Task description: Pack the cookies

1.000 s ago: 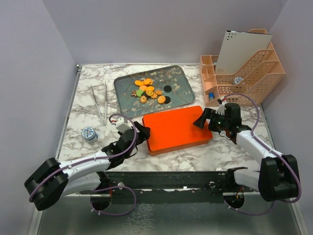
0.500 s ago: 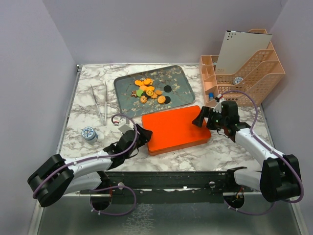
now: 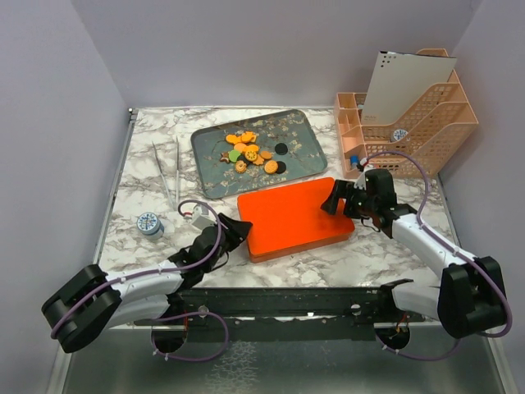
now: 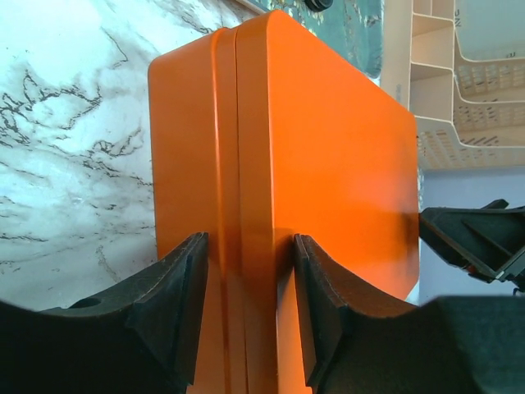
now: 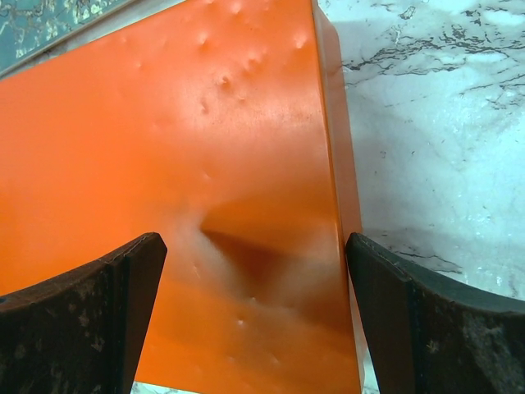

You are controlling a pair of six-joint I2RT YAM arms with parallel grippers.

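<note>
The cookies [image 3: 250,152], mostly orange rounds with a green and two black ones, lie heaped on a grey patterned tray [image 3: 303,139]. A closed orange box [image 3: 295,215] lies flat in front of the tray. My left gripper [image 3: 238,232] is at the box's left edge. In the left wrist view its jaws [image 4: 250,312] are closed on the edge of the box [image 4: 328,164], one beside the seam and one on the lid. My right gripper [image 3: 336,197] is open above the box's right end. In the right wrist view [image 5: 254,320] its jaws stand wide apart over the lid [image 5: 205,148].
Metal tweezers [image 3: 168,172] and a small round tin [image 3: 148,223] lie left of the box. A pink desk organizer [image 3: 410,131] holding a white sheet [image 3: 402,82] stands at the back right, close behind my right arm. Walls close in three sides.
My left gripper has closed on the box's left edge. My right gripper is still over the box's right end. The box has shifted slightly.
</note>
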